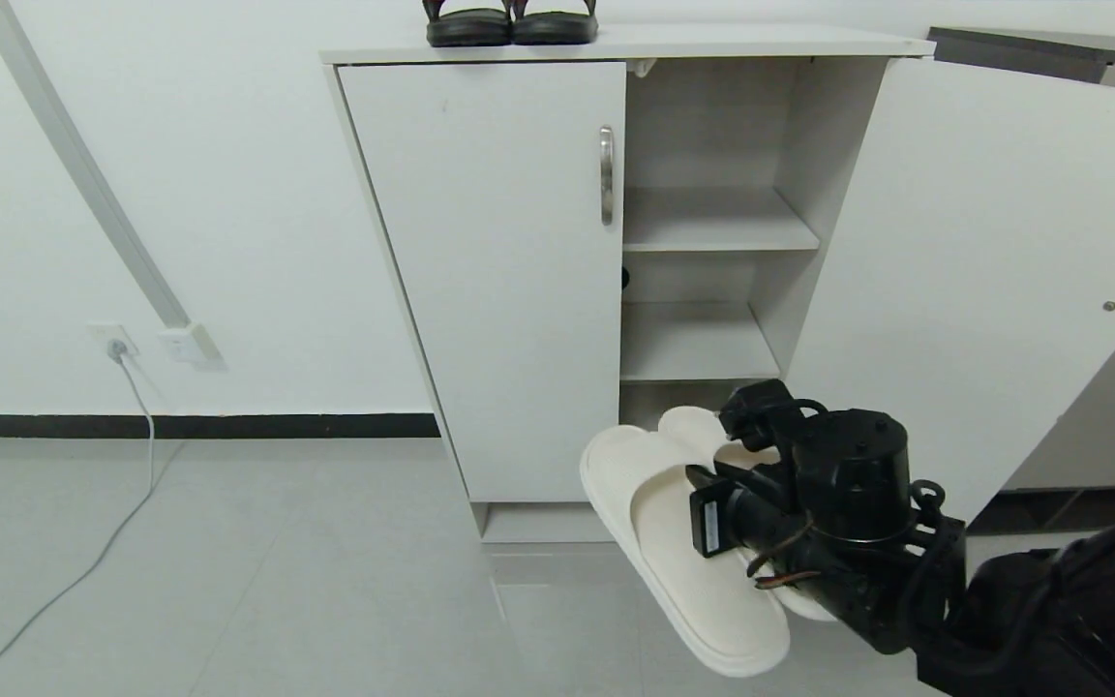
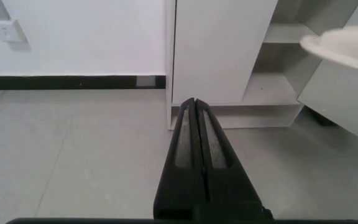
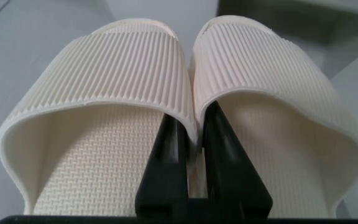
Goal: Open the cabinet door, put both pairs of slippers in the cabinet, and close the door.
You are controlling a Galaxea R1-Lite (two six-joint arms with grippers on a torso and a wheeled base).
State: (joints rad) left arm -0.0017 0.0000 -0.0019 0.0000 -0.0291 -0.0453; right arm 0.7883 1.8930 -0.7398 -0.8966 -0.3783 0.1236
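Our left end effector [image 2: 194, 124], fingers together and empty, faces the cabinet [image 1: 480, 290]. The black slippers [image 1: 509, 24] sit on its top, and the right door [image 1: 983, 271] stands open. Our right end effector [image 3: 191, 134] is clamped on the white slippers [image 1: 674, 542] by their inner edges. Next, we judge, they go inside. The right wrist view gives the pinch; the head view gives the shelves [image 1: 712, 223].

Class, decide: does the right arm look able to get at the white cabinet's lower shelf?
Probably yes: the open right door leaves the lower shelf exposed, beyond the cream ribbed slippers in its claw.
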